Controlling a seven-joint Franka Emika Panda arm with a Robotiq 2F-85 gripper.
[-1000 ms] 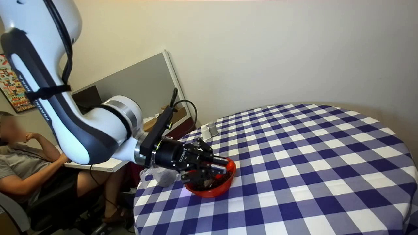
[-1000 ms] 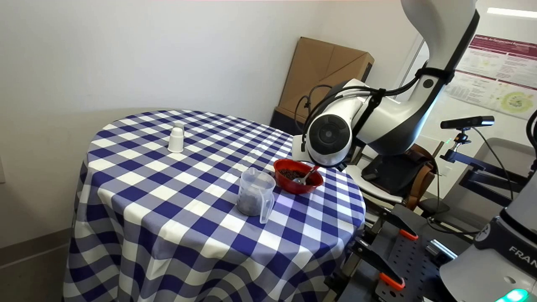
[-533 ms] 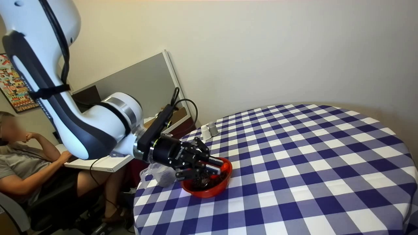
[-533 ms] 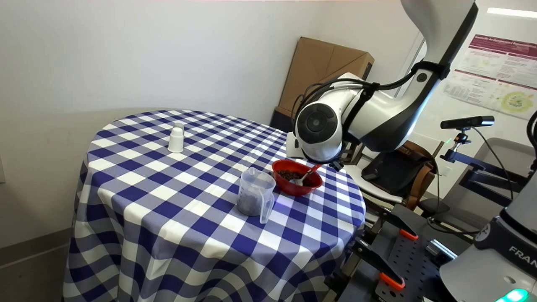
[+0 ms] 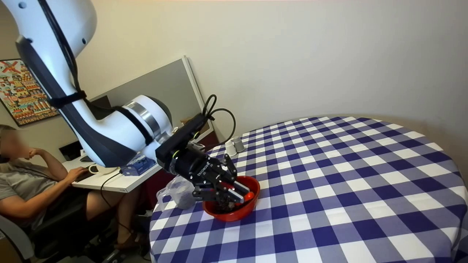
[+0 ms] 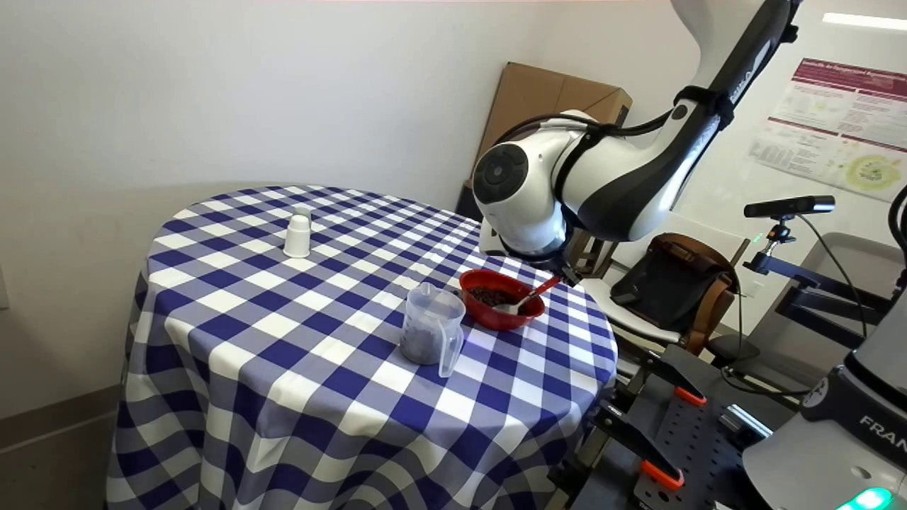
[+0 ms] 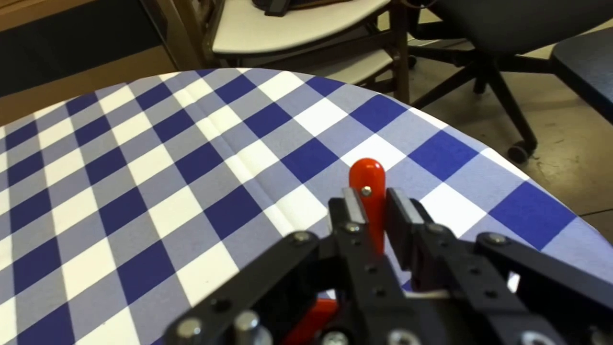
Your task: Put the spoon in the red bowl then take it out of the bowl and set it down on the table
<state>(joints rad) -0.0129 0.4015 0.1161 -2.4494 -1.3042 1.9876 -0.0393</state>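
The fingers point(image 7: 355, 207) are clenched on the spoon point(image 6: 543, 287), gripping its slim handle between flat, silvery pads; in the wrist view that handle is smooth and glossy red, with a rounded tip and a small shiny dot, poking out past the pads. The spoon slants across the bowl point(image 6: 497, 319), its shiny metal head inside, over dark, lumpy bits point(image 6: 487, 293), and its handle rising above the rim to the fingers; whether the head touches the bits I cannot tell. The bowl is rounded, red and glossy, and sits near the edge of the table point(image 5: 329, 175), whose blue and white checked cloth point(image 6: 305, 453) hangs in soft folds. Just beside the bowl stands a jug point(image 6: 429, 331) of cloudy, see-through plastic with a long handle, greyish in its lower part. Well apart, two pale, tapered cups point(image 6: 297, 239) stand narrow end up, and in an exterior view a brown cardboard box point(image 6: 549, 103) shows beyond the table
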